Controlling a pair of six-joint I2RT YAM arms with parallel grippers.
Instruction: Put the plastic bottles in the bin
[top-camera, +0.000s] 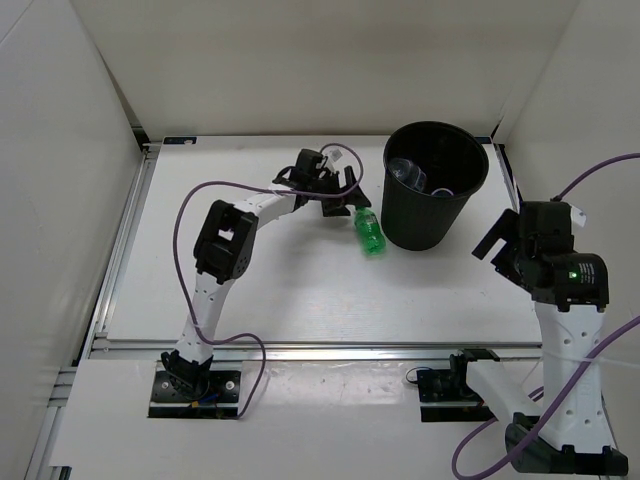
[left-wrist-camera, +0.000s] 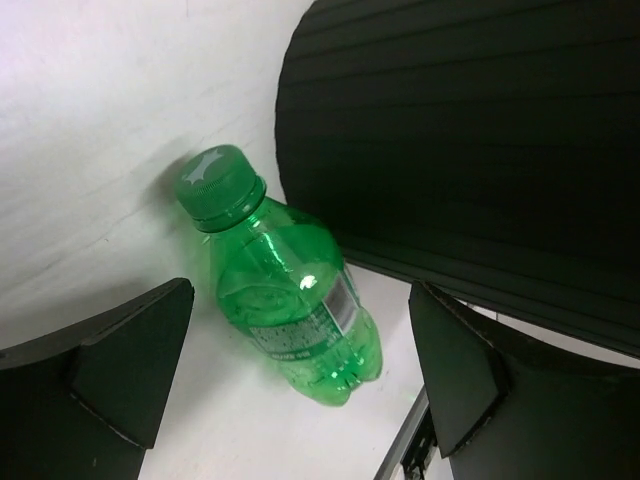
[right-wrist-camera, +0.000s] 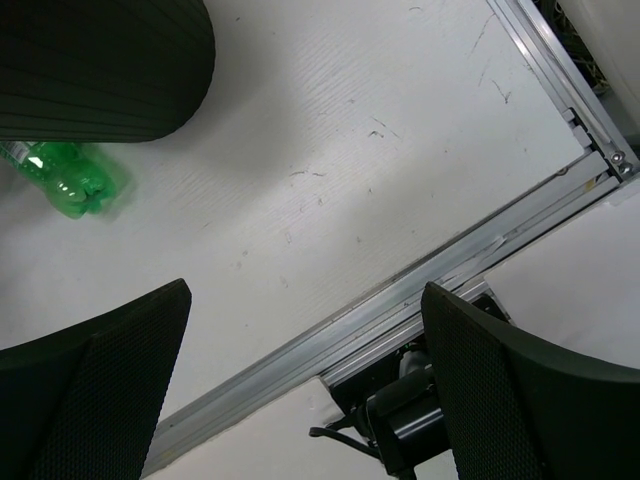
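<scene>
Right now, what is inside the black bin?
Clear plastic bottles lie inside the bin; how many is unclear. Its near wall covers part of the bottom.

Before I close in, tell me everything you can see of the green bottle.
The green bottle is small, of translucent green plastic, with its green screw cap on and a green label bearing a white barcode patch. It looks empty. It lies on its side on the white table, cap toward the far wall, right beside the black bin; whether they touch cannot be told. The open left gripper hangs over it, not touching.
</scene>
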